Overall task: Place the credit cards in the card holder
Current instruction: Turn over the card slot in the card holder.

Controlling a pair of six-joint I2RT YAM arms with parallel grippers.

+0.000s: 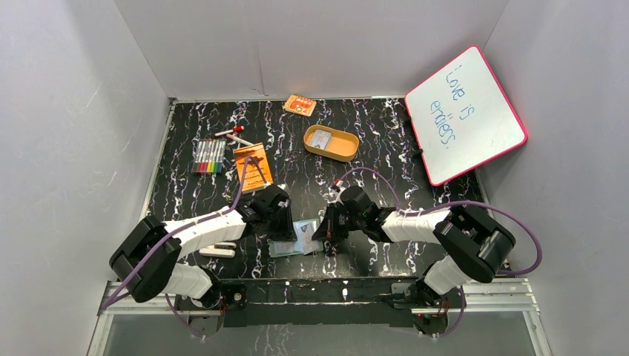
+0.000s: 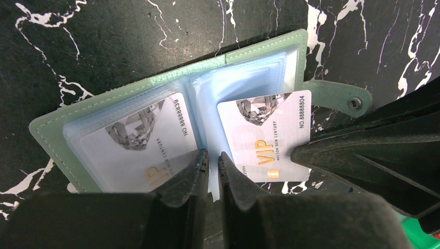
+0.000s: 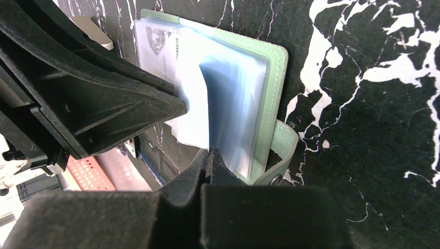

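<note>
Sage-green card holder (image 2: 171, 78) open, card (image 2: 270, 135) overhanging its edge, marbled table (image 2: 104, 41) around.

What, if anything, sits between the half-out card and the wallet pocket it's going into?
Nothing visible does. The credit card lies right at the pocket on the card holder's snap-tab side, partly sticking out past the edge.

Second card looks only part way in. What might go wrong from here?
The right-hand card sticks out beyond the card holder, not fully pocketed; a push could buckle it or miss the slot. The left gripper, nearly closed at the fold, may snag a sleeve on lifting. The right gripper sits shut close beside it, so they might collide.
</note>
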